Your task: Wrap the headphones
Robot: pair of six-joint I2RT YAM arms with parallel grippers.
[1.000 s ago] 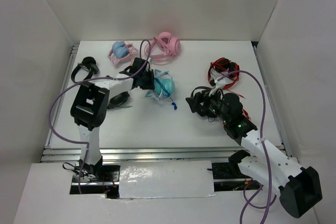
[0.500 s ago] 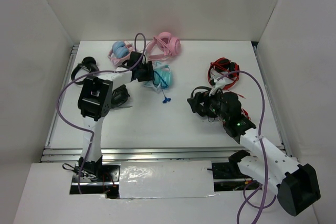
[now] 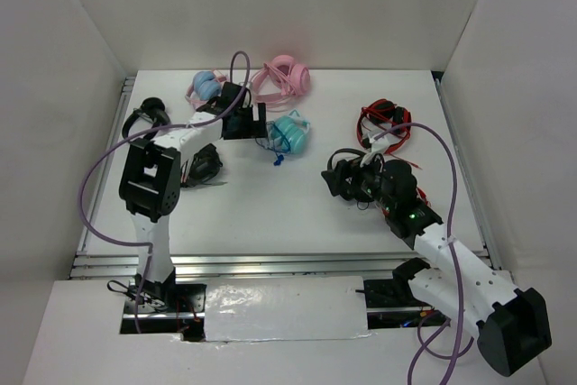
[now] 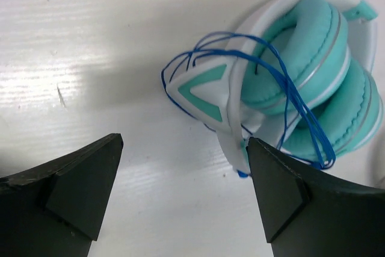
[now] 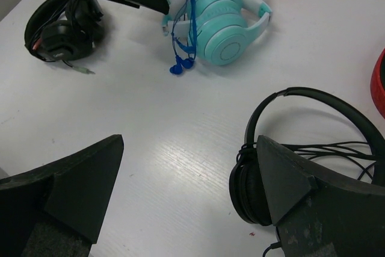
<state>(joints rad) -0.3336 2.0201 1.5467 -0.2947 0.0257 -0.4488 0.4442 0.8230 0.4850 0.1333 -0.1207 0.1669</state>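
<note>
The teal cat-ear headphones (image 3: 290, 132) lie on the white table behind its centre, with the thin blue cable (image 4: 289, 97) looped round the pale headband (image 4: 231, 109). The cable's earbuds rest on the table beside them. My left gripper (image 3: 261, 122) stands open just to their left. In the left wrist view my left gripper (image 4: 184, 142) has only bare table between its fingers, and the headband's end lies close to the right finger (image 4: 283, 191). My right gripper (image 3: 332, 176) is open over the table right of centre and holds nothing.
A black pair (image 5: 264, 173) lies right by my right gripper (image 5: 189, 139). A red pair (image 3: 383, 123) is at the back right. A pink pair (image 3: 287, 77) and a pink-and-blue pair (image 3: 206, 87) are at the back. Two black pairs (image 3: 149, 114) (image 3: 206, 164) sit left. White walls enclose the table.
My left gripper has opened and let go of the teal headphones, which now rest a little farther back and right. The right arm has barely moved.
</note>
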